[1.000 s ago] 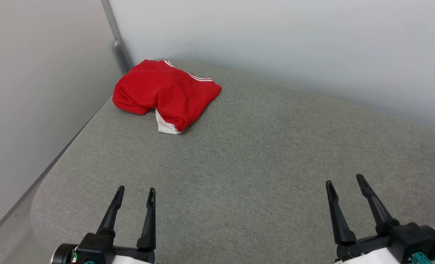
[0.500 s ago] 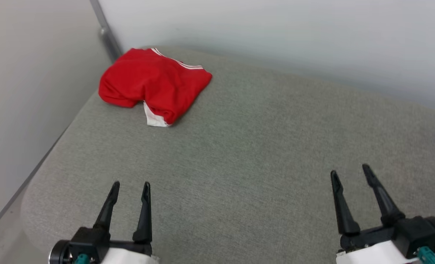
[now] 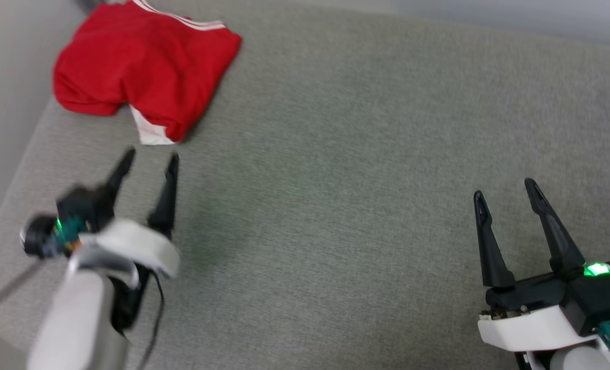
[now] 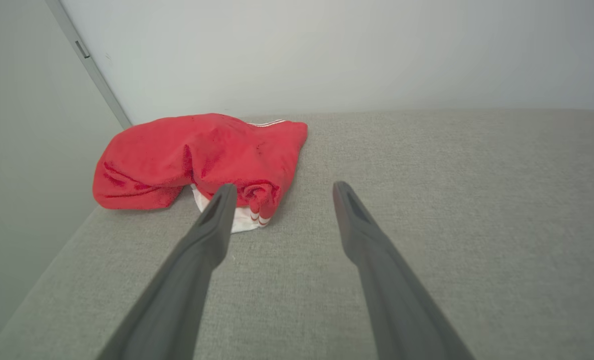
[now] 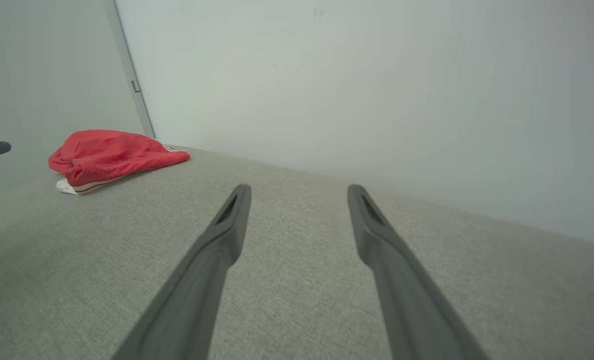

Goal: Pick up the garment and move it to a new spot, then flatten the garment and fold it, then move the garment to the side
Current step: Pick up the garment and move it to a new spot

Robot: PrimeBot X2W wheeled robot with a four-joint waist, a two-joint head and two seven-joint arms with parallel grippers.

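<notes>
Red cloth bunched into a loose heap, the garment lies at the far left corner of a grey upholstered cushion, close to where two pale walls meet. A white sleeve edge with thin red stripes pokes out from under its near side, and white striped trim runs along its far edge. The left gripper, blurred in the head view, hovers just on the near side of the heap. Its two dark fingers are spread apart with nothing between them, and they point towards that white edge. The right gripper is well apart from the garment at the near right, over bare cushion, its fingers likewise splayed wide and empty.
</notes>
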